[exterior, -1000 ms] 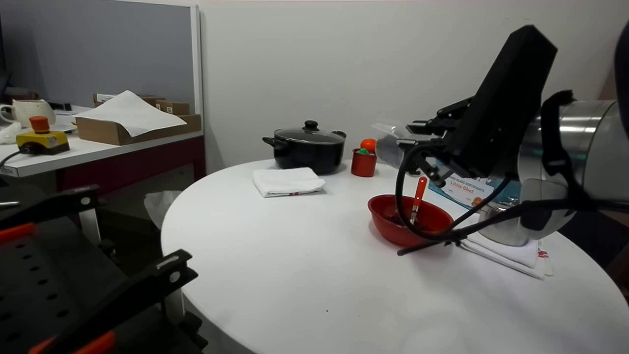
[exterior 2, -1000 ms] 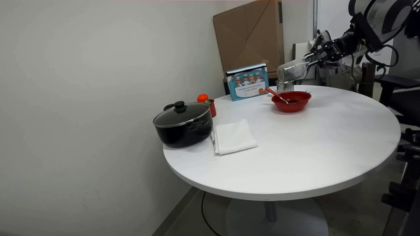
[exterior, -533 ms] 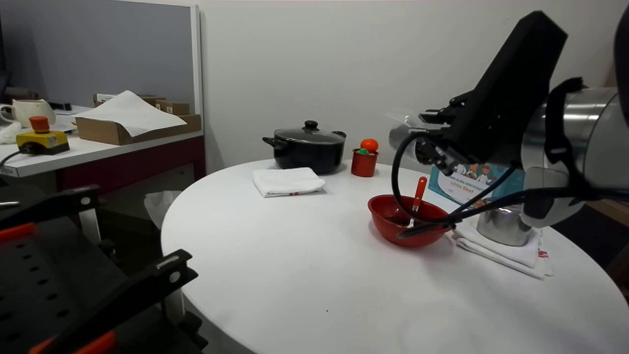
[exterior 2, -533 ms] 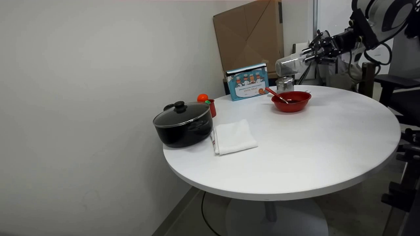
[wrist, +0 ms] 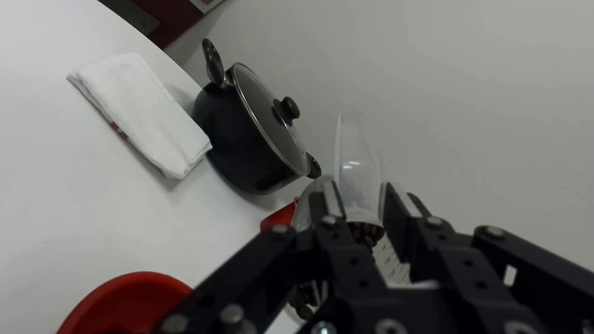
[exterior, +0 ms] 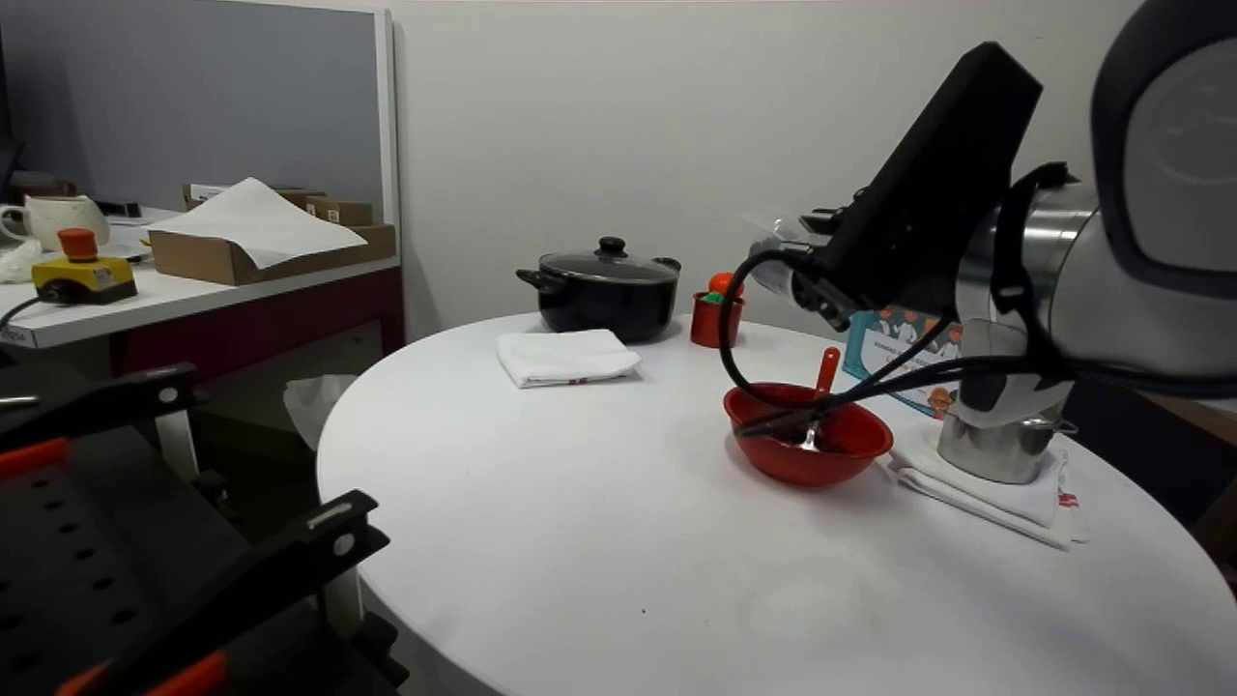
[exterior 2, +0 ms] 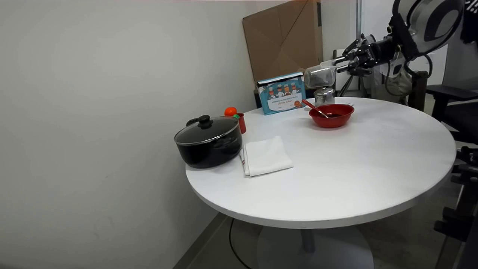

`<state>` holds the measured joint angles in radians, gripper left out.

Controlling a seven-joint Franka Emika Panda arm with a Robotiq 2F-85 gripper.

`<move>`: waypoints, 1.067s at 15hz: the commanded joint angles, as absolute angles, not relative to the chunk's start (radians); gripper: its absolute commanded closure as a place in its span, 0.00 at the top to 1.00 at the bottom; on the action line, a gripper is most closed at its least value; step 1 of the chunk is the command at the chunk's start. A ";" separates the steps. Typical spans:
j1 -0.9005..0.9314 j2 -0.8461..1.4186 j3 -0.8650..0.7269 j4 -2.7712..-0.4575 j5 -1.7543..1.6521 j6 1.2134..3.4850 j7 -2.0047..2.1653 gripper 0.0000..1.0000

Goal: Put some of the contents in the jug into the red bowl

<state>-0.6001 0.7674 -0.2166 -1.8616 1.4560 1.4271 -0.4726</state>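
Observation:
The clear jug [exterior 2: 320, 76] is held in the air on its side, above and behind the red bowl [exterior 2: 332, 121]. My gripper [exterior 2: 339, 64] is shut on the jug's clear handle [wrist: 357, 181]. In the wrist view, dark reddish-brown bean-like contents [wrist: 366, 234] show inside the jug, with some near its rim at lower left. The jug also shows in an exterior view [exterior: 773, 274], partly behind my gripper [exterior: 817, 237]. The red bowl [exterior: 865, 454] stands upright with a red-handled utensil and some dark material in it. It shows partly in the wrist view [wrist: 139, 292].
A shiny metal pot [exterior: 995, 449] stands on a folded towel [exterior: 1010, 498] beside the bowl. A blue box [exterior 2: 282, 93] stands behind. A black lidded pot [exterior: 609, 300], small red cup [exterior: 710, 327] and white cloth [exterior: 565, 358] lie farther along. My arm's cable [exterior: 730, 358] hangs over the bowl.
My gripper has carried the jug a little upward in both exterior views and leftward in the second, and the cable has swung left over the bowl. The bowl and other objects have not moved.

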 commanded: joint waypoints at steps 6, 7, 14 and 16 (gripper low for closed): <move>-0.591 0.776 -0.258 -1.918 1.518 1.357 -0.501 0.07; -0.592 0.781 -0.260 -1.915 1.517 1.344 -0.503 0.07; -0.593 0.799 -0.267 -1.913 1.525 1.302 -0.530 0.07; -0.595 0.804 -0.267 -1.914 1.533 1.291 -0.544 0.07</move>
